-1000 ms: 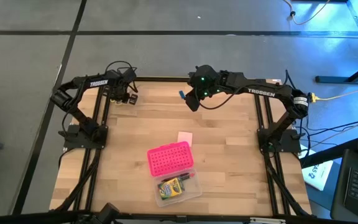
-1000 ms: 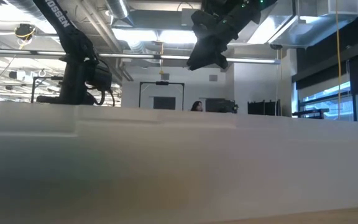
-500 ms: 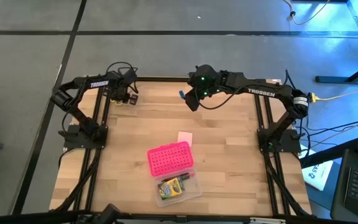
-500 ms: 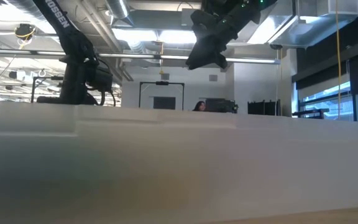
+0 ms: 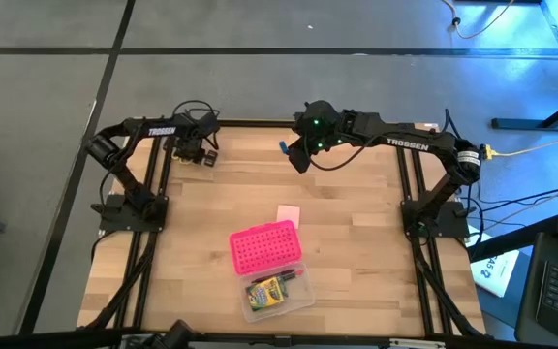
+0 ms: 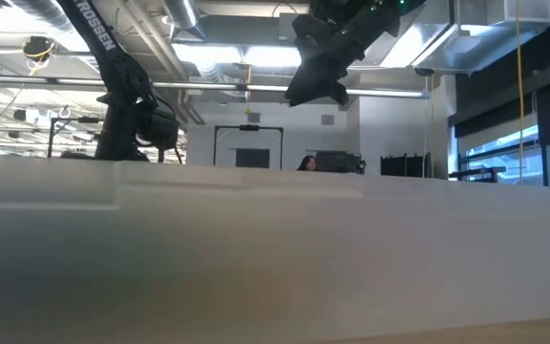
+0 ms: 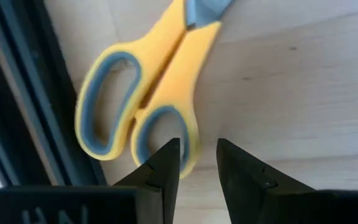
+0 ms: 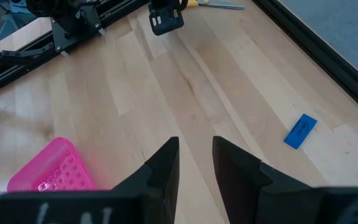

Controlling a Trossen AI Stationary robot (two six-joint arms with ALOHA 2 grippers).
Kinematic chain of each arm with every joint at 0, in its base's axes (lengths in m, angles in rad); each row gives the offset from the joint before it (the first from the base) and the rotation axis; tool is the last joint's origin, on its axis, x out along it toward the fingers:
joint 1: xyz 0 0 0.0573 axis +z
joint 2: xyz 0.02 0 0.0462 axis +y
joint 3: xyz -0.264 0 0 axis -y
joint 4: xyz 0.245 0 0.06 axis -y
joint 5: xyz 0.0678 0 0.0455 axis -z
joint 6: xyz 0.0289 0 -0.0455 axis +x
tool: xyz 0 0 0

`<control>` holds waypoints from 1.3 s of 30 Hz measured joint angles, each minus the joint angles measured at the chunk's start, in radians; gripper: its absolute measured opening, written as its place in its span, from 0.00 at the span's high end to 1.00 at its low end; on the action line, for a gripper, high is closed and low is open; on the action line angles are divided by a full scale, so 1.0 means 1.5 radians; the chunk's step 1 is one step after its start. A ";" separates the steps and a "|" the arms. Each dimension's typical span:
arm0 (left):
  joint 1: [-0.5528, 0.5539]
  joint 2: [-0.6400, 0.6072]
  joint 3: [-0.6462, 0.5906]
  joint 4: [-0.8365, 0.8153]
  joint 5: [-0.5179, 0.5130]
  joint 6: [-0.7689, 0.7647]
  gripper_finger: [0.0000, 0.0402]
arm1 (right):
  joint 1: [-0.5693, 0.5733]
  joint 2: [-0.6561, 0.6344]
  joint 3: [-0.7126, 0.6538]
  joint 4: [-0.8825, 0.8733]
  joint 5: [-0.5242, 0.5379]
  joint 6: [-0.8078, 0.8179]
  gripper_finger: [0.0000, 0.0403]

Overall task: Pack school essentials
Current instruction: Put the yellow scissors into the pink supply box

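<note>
left gripper (image 7: pixel 194 163) fingers slightly apart, empty, over scissors (image 7: pixel 143 87); light, rigid, likely slick plastic, best pinched across handles. right gripper (image 8: pixel 194 163) parted, idle.

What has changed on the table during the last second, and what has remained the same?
Only the left arm moved: its left gripper lowered slightly above the yellow-handled scissors. It took hold of nothing. The right gripper stayed raised near the tiny blue piece. The pink dotted box, the crayon box and the pale pink pad did not move.
</note>
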 joint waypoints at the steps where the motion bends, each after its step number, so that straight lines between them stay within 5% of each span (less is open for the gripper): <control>1: -0.002 0.000 0.000 0.000 0.008 0.000 0.75 | 0.000 0.000 0.000 0.000 0.000 0.000 0.75; 15: -0.005 0.000 0.000 0.006 0.028 0.004 0.77 | 0.000 0.000 0.000 0.000 0.000 0.000 0.75; 39: -0.006 0.000 -0.001 0.012 0.044 0.015 0.96 | 0.000 0.000 0.000 -0.001 0.000 -0.001 0.75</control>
